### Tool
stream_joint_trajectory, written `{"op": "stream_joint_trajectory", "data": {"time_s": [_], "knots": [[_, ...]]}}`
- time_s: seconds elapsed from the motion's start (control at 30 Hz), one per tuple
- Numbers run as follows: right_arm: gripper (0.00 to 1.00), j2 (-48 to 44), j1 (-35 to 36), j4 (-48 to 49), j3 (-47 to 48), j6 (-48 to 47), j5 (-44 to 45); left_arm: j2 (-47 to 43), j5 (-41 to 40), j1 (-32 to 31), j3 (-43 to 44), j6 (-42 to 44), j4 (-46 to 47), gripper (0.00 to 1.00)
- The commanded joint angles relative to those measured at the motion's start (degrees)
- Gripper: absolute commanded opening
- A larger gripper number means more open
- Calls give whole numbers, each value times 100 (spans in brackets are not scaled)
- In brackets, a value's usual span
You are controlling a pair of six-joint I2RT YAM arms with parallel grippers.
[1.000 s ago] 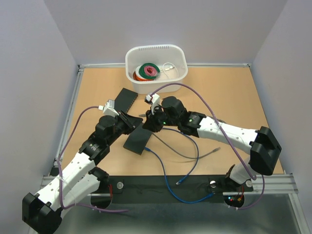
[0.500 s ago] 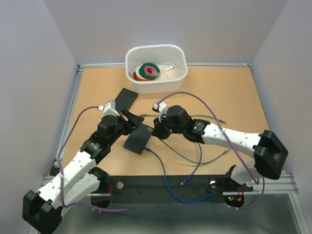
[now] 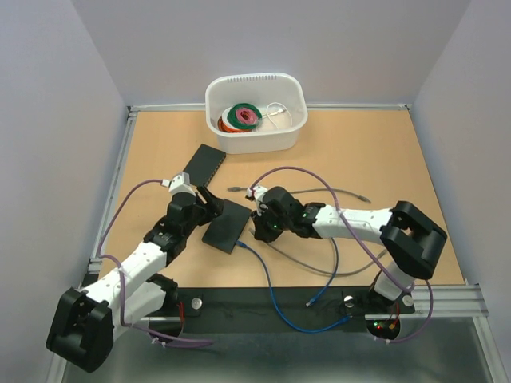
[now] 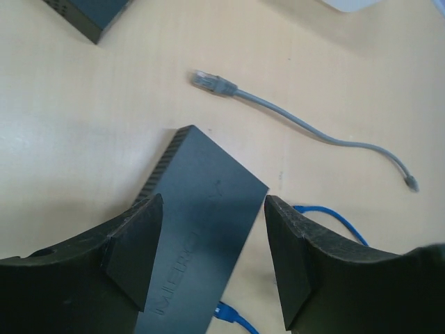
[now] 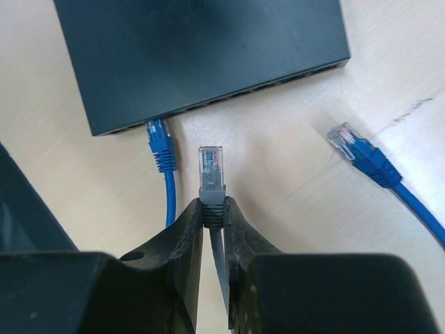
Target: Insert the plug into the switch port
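The black switch (image 3: 226,225) lies flat on the table, its port row facing my right gripper (image 3: 258,229). That gripper (image 5: 213,209) is shut on the grey plug (image 5: 211,174), whose clear tip points at the port side of the switch (image 5: 201,56) from a short gap away. A blue plug (image 5: 159,139) sits in a port just left of it. My left gripper (image 4: 212,229) stands open over the far end of the switch (image 4: 201,209), one finger on each side and neither touching it.
A second blue plug (image 5: 348,142) lies loose to the right. Another grey cable rests beyond the switch. Another black switch (image 3: 205,162) lies at the back left. A white bin (image 3: 255,112) of cable coils stands at the back.
My left gripper has opened and come down toward the switch. My right gripper has carried the grey plug down toward the switch's port side.
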Motion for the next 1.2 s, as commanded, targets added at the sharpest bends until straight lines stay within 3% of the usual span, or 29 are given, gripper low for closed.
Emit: {"op": "stream_joint_trajectory", "data": {"time_s": [0.0, 0.23, 0.77, 1.17], "knots": [[0, 332, 142, 47, 331, -117, 129, 120, 22, 237, -202, 301, 921, 70], [0, 877, 186, -41, 595, -196, 226, 857, 505, 703, -370, 416, 1571, 69], [1, 1388, 186, -348, 1316, -311, 367, 2010, 1270, 703, -475, 161, 2354, 65], [0, 1519, 414, -726, 1773, -302, 569, 2291, 1192, 572, -484, 82, 2478, 63]]}}
